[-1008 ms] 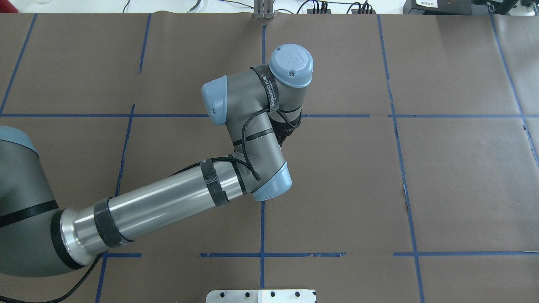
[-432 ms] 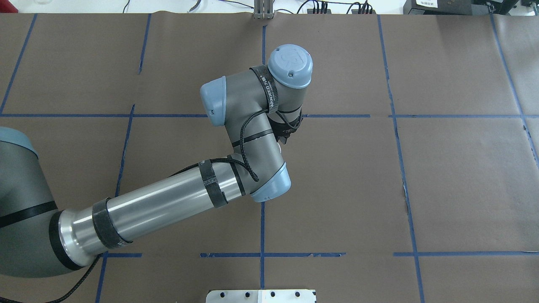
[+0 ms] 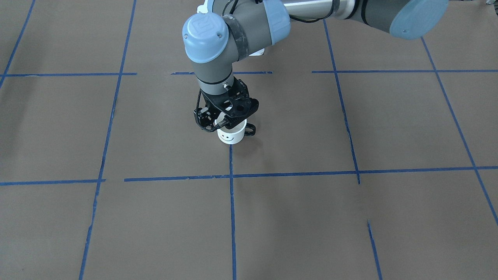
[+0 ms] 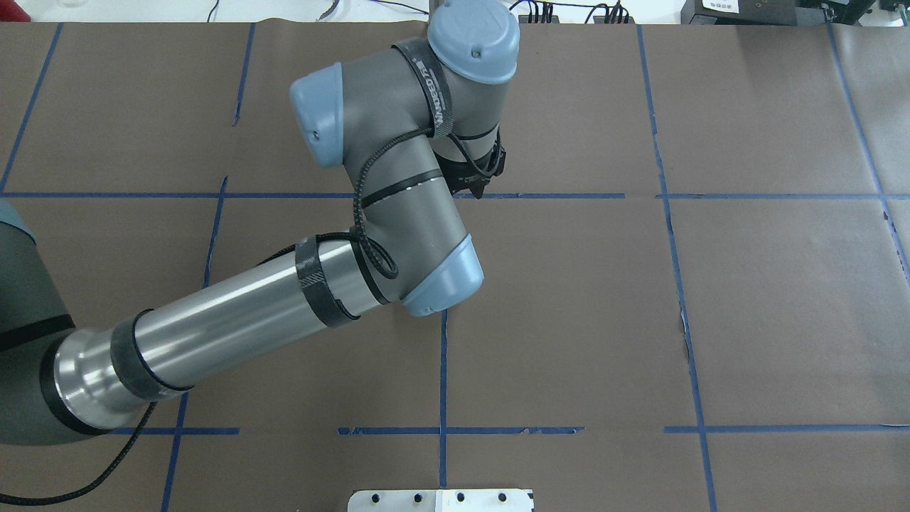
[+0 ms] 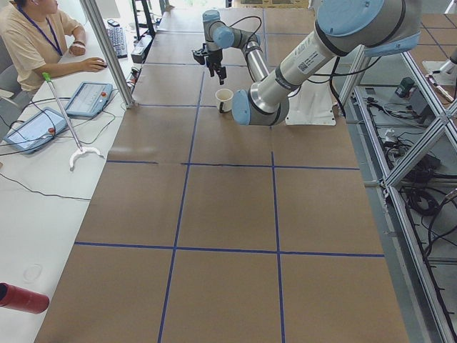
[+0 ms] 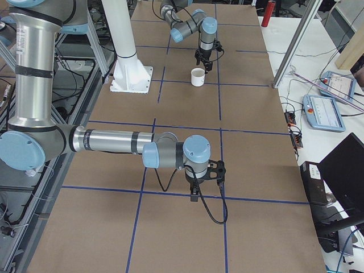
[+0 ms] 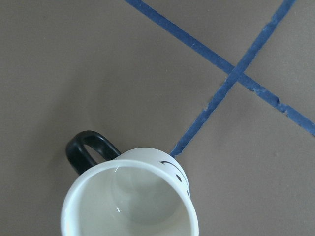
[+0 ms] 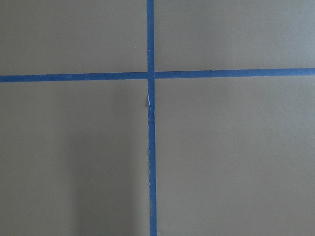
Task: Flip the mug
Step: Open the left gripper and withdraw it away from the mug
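Note:
The white mug (image 3: 231, 136) stands upright on the brown table, mouth up, with its smiley face toward the front camera and its black handle (image 3: 251, 130) on that view's right. My left gripper (image 3: 221, 123) hangs just above the mug, open and not touching it. The left wrist view looks down into the mug's empty pale interior (image 7: 130, 196). The mug also shows in the exterior right view (image 6: 197, 77) and the exterior left view (image 5: 224, 100). In the overhead view my left arm hides it. My right gripper (image 6: 194, 195) is low over a tape cross far from the mug; it is open.
Blue tape lines (image 3: 231, 177) divide the table into squares. A white base plate (image 4: 441, 500) sits at the robot's edge. An operator (image 5: 36, 43) with tablets sits along the far side. A red cylinder (image 5: 21, 296) lies at the left end.
My left arm's wrist has risen and shifted toward the table's far edge in the overhead view. The mug stays hidden under the arm there.

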Robot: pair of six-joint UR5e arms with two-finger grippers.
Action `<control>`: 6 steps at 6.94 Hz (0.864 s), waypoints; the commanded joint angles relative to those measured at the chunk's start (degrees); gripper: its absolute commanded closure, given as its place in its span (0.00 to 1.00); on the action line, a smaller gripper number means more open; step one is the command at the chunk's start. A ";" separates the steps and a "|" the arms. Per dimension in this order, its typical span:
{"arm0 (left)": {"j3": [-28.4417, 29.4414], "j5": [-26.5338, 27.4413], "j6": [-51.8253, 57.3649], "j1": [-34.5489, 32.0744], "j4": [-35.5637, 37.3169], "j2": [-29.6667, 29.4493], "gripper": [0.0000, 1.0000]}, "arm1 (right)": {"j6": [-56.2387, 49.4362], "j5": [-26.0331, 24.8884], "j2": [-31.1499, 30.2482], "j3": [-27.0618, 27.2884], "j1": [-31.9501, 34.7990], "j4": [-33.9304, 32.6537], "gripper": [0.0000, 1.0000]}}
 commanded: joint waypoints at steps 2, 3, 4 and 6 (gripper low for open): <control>-24.06 -0.07 16.98 -12.54 4.34 17.06 0.00 | -0.02 0.00 0.00 0.00 0.00 0.00 0.00; -24.29 -0.59 26.91 -19.29 3.90 20.07 0.00 | -0.02 0.00 0.00 0.00 0.00 0.00 0.00; -23.95 -0.77 38.40 -26.41 0.50 25.59 0.00 | 0.06 0.00 0.00 0.00 0.00 0.00 0.00; -22.37 -4.78 62.03 -39.86 -8.36 38.84 0.00 | -0.02 0.00 0.00 0.00 0.00 0.00 0.00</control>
